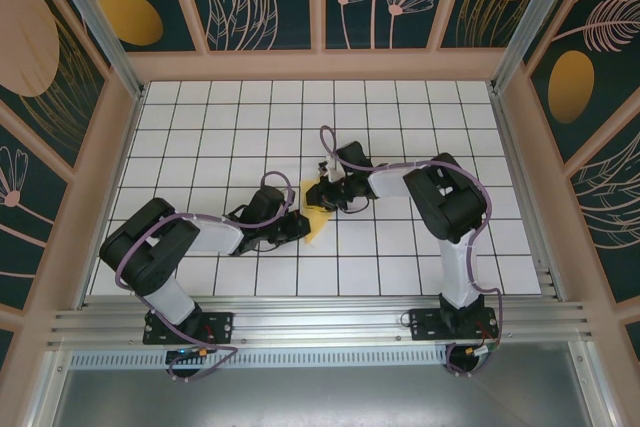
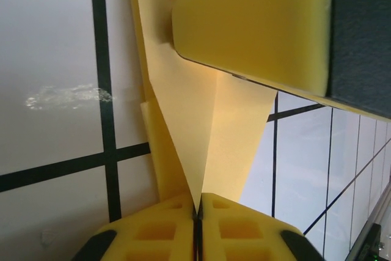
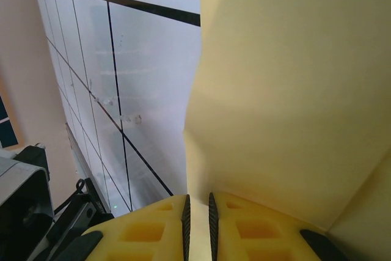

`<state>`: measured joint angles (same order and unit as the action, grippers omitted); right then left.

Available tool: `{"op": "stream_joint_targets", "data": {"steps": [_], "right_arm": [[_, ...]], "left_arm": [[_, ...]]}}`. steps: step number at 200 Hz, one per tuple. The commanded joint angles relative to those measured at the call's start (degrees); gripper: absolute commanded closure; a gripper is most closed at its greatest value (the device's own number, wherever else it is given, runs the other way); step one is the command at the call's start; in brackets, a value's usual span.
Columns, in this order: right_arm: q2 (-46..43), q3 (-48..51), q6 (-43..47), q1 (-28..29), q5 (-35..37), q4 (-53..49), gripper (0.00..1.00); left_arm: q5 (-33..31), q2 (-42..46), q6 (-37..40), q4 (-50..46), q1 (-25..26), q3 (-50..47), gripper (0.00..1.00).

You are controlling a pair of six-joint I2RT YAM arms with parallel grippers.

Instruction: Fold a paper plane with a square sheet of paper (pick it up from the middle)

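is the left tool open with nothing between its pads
No, in the left wrist view the left tool has its pads pressed together on the pointed tip of the folded yellow paper.

**Both arms reach inward, grippers close together, only the left pinched shut**

The left arm bends at a raised elbow and reaches low to its right, forearm lying nearly flat. The left gripper presses its yellow foam pads together on a pointed tip of the yellow paper. The right arm folds back leftward from a high elbow. The right gripper holds its pads apart at the paper's edge.
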<state>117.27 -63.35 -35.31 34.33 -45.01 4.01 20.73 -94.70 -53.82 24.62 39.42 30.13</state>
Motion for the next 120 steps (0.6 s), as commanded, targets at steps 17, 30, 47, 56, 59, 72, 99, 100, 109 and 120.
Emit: {"op": "stream_joint_targets", "data": {"steps": [17, 30, 47, 56, 59, 72, 99, 100, 109, 120], "right_arm": [[1.9, -0.5, 1.8, -0.6, 2.4, -3.4, 0.80], [1.8, -0.4, 1.9, -0.6, 2.6, -3.8, 0.80], [1.8, -0.2, 2.0, -0.5, 3.2, -4.1, 0.80], [1.8, -0.1, 2.0, -0.4, 3.3, -4.1, 0.80], [1.8, 0.0, 2.0, -0.4, 3.3, -4.2, 0.80], [1.8, 0.1, 2.0, -0.3, 3.7, -4.3, 0.80], [1.9, 0.2, 2.2, -0.3, 4.1, -4.7, 0.80], [1.9, 0.2, 2.3, -0.2, 4.2, -4.8, 0.80], [1.8, 0.4, 2.3, -0.3, 4.3, -4.8, 0.80], [1.8, 0.5, 2.3, -0.2, 4.3, -4.9, 0.80]], "left_arm": [[1.8, -0.1, 1.6, -5.0, 0.7, -0.5, 0.82], [1.9, 0.7, 1.9, -5.3, 0.7, -0.6, 0.82], [2.4, 1.4, 2.1, -5.4, 0.7, -0.9, 0.82], [2.7, 1.7, 2.2, -5.4, 0.7, -0.9, 0.82], [2.8, 1.8, 2.3, -5.4, 0.7, -0.9, 0.82], [2.9, 2.2, 2.3, -5.3, 0.7, -1.1, 0.82], [3.7, 3.0, 2.2, -4.1, 0.7, -1.5, 0.79], [3.7, 3.1, 2.2, -4.1, 0.7, -1.5, 0.79], [3.5, 3.6, 2.1, -4.2, 0.7, -1.6, 0.77], [3.6, 4.3, 2.2, -4.2, 0.7, -1.5, 0.76]]}}
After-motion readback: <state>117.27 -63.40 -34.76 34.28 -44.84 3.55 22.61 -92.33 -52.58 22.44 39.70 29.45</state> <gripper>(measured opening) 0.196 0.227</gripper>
